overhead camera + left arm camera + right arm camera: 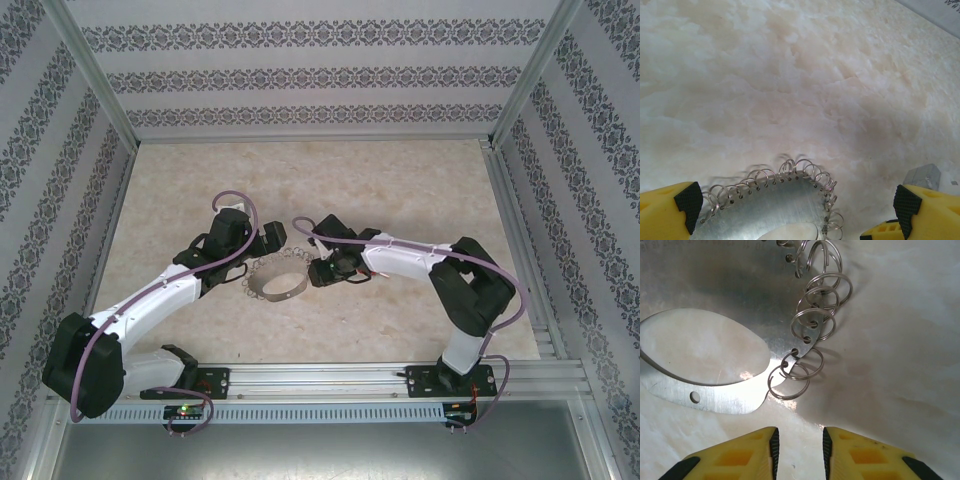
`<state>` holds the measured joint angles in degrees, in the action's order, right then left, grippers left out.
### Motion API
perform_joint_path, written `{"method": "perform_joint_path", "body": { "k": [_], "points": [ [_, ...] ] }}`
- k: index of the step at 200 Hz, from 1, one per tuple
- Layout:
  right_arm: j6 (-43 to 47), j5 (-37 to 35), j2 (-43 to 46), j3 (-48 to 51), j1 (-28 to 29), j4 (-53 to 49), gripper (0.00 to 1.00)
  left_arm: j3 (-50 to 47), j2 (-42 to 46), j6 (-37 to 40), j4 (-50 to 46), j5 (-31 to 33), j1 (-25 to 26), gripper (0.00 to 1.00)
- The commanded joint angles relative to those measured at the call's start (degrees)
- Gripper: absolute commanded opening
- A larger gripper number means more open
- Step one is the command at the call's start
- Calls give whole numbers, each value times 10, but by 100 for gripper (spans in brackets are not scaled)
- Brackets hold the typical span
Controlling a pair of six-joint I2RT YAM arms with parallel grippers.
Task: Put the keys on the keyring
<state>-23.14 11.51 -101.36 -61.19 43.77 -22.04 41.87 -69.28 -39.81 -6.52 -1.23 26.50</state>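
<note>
The keyring point(275, 285) is a thin silvery hoop lying flat on the marble tabletop between my two arms. Small wire rings point(817, 305) hang from holes along its rim. My left gripper point(262, 240) is at its far left edge, well above the table. In the left wrist view this gripper point(796, 210) is open wide, with the hoop's ringed edge point(770, 205) lying between the fingers. My right gripper point(325, 268) is at the hoop's right side. Its jaws point(800, 452) stand a narrow gap apart with nothing between them, just short of the nearest loose ring point(789, 382). The keys are out of view.
Patterned walls and aluminium frame posts point(95, 85) enclose the table on three sides. A metal rail point(330, 378) carrying both arm bases runs along the near edge. The small grey piece by my left gripper's right finger is part of my right gripper.
</note>
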Motion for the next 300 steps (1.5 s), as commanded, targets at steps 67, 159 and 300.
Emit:
{"method": "perform_joint_path", "body": {
  "k": [67,159,300],
  "points": [
    [14,8,-41,-60,1,-14,38,11,-7,6,-2,2,-4,100],
    [-6,30,-34,-46,-4,0,38,7,-5,7,4,3,-5,100],
    [-2,41,-82,-106,-17,2,38,9,-4,5,5,3,-5,100]
  ]
}}
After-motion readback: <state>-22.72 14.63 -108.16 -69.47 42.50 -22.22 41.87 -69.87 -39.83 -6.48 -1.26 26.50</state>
